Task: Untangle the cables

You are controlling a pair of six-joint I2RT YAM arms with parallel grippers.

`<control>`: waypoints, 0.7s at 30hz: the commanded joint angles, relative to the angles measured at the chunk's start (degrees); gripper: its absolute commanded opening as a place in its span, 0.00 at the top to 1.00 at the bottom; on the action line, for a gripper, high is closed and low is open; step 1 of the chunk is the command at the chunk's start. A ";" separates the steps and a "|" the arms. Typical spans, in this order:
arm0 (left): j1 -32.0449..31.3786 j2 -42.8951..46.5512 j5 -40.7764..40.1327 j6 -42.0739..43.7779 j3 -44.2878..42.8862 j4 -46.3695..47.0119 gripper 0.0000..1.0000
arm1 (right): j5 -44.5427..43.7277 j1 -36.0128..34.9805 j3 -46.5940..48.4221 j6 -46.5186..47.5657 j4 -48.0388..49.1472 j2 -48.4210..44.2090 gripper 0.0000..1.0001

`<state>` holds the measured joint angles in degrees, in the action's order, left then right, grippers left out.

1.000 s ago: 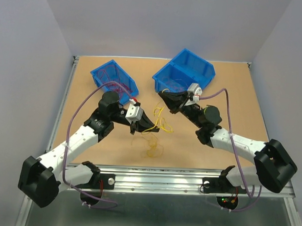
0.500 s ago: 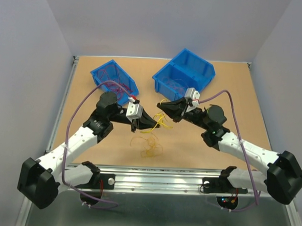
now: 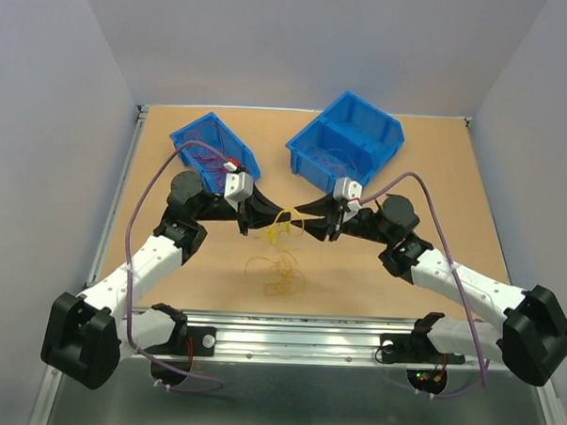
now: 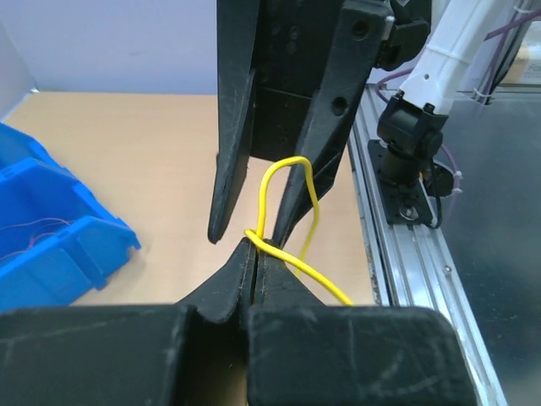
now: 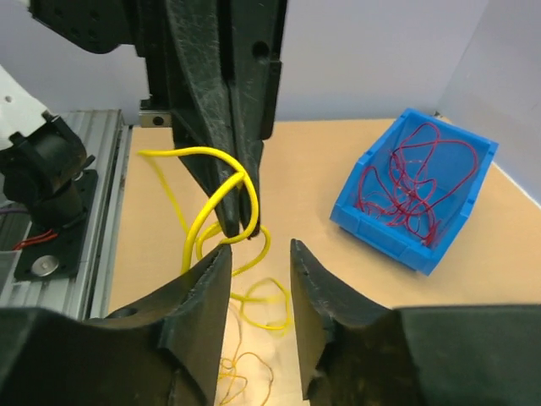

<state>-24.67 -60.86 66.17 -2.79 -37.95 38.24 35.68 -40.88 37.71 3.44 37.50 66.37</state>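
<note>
Above the tangle (image 3: 279,273), the left gripper (image 4: 254,254) pinches a yellow wire (image 4: 265,190); the right gripper (image 5: 259,250), jaws spread, may close beside it and miss.

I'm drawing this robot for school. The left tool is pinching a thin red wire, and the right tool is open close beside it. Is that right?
Almost. The left tool is pinching a thin yellow wire, not a red one; the left wrist view shows it. The right tool is open close beside it.
</note>
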 commanded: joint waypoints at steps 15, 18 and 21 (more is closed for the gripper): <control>0.23 -4.71 7.04 -3.10 -2.56 4.12 1.00 | 7.47 0.28 0.69 2.00 -0.93 0.34 0.16; 0.14 -4.00 7.04 -2.75 -2.39 4.04 1.00 | 6.42 0.28 2.10 1.83 -3.30 1.48 0.12; 0.23 -3.65 7.04 -2.58 -2.12 4.04 1.00 | 6.77 0.28 4.56 1.39 -5.59 3.59 0.11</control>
<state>-24.64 -66.96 71.75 -5.82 -38.13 39.22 41.98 -40.88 37.85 4.97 34.54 68.20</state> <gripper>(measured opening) 0.037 0.884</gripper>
